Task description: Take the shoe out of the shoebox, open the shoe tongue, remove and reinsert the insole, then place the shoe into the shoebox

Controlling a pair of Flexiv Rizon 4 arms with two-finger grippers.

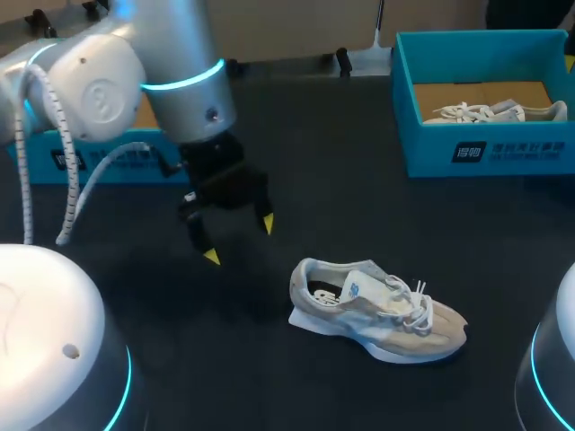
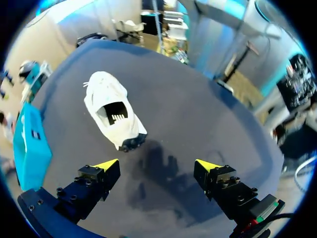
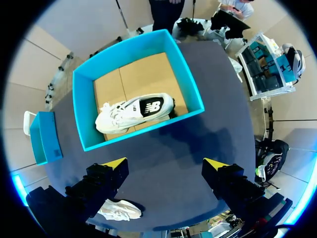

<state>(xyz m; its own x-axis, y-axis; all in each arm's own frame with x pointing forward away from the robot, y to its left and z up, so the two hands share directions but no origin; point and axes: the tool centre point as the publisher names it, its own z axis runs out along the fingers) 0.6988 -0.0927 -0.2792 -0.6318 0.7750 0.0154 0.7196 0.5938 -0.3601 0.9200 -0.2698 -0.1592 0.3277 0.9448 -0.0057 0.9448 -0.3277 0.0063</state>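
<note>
Left end effector hangs released near the shoe — right end effector, released too, faces the white-printed shoebox.

Beige shoe upright, well apart from the teal shoebox (open); white shoe lies inside.

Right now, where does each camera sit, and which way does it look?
Head view: above and behind the robot, looking down at the table; left gripper shows.
Left wrist view: on that wrist, looking along its fingers at the loose shoe.
Right wrist view: on that wrist, looking at the shoebox beyond right gripper.
Shared: all show that shoe.
</note>
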